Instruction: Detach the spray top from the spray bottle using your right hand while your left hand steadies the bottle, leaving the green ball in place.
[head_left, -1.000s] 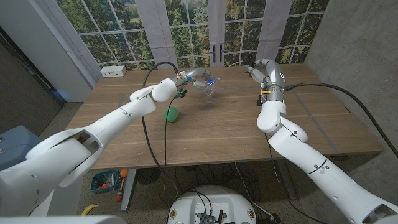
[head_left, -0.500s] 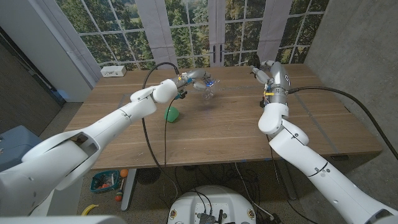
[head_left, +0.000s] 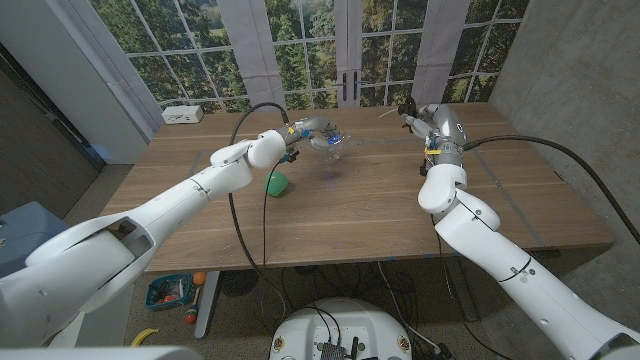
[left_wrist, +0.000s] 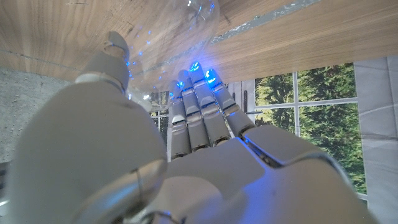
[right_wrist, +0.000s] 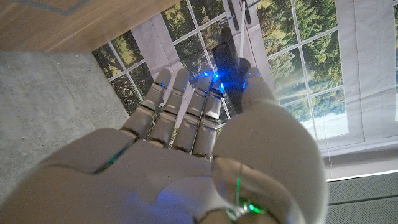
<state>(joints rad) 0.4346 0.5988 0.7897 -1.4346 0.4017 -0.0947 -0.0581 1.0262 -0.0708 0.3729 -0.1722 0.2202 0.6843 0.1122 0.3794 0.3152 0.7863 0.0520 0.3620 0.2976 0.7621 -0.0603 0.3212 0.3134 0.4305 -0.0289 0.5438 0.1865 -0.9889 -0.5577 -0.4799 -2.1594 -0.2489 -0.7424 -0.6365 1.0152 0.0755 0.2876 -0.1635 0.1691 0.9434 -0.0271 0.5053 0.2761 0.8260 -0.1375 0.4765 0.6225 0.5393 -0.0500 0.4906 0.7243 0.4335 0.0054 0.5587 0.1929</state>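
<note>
Near the far middle of the table (head_left: 350, 215), the clear bottle (head_left: 333, 143) is held up off the wood in the left hand (head_left: 312, 131), whose fingers (left_wrist: 198, 106) wrap around its see-through body; the same wall of thin plastic curves over those fingers in the left wrist view (left_wrist: 180, 31). The ball (head_left: 276, 183) sits on the table just beside the left forearm, apart from the bottle and not touched by either hand. Off to the far right edge, the right hand (head_left: 420, 116) is lifted clear of the table and pinches a small dark piece with a thin tube trailing from it, which looks like the spray top (right_wrist: 229, 53); in the right wrist view thumb and fingers close together on it. If so, top and bottle are well apart and the detaching looks done. The bottle appears empty or nearly so, so it should be light, and its thin wall will likely dent and slip under a hard squeeze; a grip around the body, firm but gentle, suits it. The top is small, stiff and light, best held by its head, since the tube would flex.
</note>
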